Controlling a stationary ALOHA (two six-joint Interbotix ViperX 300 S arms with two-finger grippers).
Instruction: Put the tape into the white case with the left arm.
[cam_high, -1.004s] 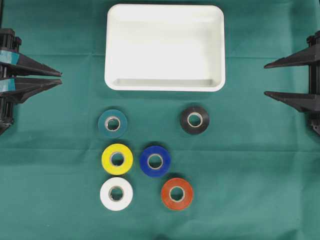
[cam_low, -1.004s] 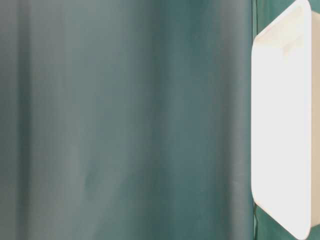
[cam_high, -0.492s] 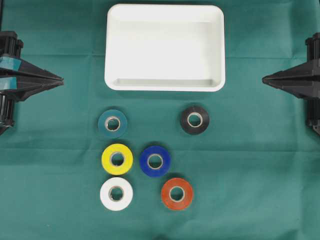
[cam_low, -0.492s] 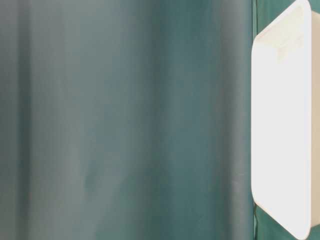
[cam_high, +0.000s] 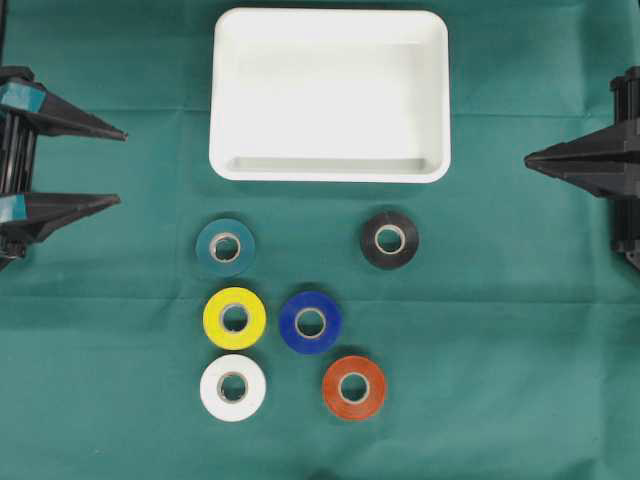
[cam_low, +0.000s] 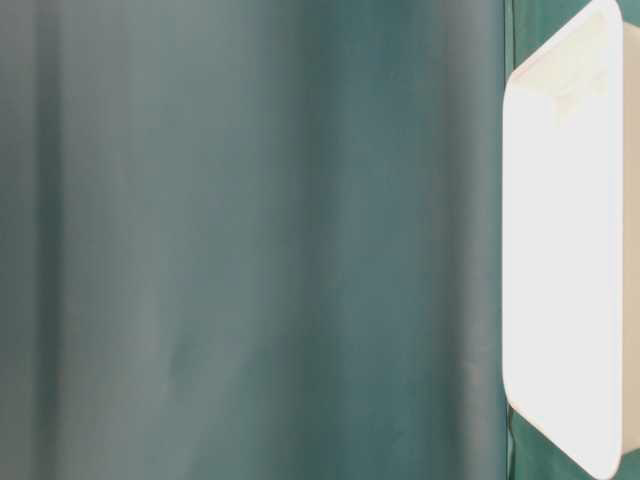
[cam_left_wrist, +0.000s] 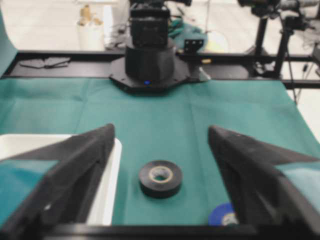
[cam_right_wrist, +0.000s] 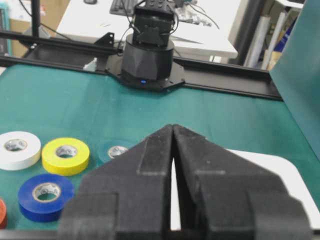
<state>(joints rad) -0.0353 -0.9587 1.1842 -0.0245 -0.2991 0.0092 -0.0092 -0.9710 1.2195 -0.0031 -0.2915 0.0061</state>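
Left gripper (cam_high: 115, 166) is spread wide and empty, parked at the table's 9 o'clock edge, well apart from every roll. Right gripper (cam_high: 527, 158) is clenched, tips together, holding nothing, parked at 3 o'clock.

White case (cam_high: 329, 95) sits at 12 o'clock, empty. Six tape rolls lie flat on the green cloth (cam_high: 500, 350) below it: teal roll (cam_high: 225, 246), black roll (cam_high: 389, 240), yellow roll (cam_high: 234, 318), blue roll (cam_high: 310, 322), white roll (cam_high: 232, 388), red roll (cam_high: 353, 387).

Risks as I see them:
- Ambiguous target. The task just says "tape"; nothing marks which roll. The left wrist view centres the black one, but the teal one lies nearest that arm.
- Crowding. Yellow, blue and white sit just beside each other, near touching. Wide fingers coming down there would probably shove a neighbour.
- Flat, low rolls. Fingers need to straddle the outer wall or take the core; a shallow descent could skid the roll across the cloth or snag it.
- Teal on green is low contrast, so an off-centre grab seems likely.
- Case rim is raised, so a low carry could clip the 6 o'clock wall and push the case.
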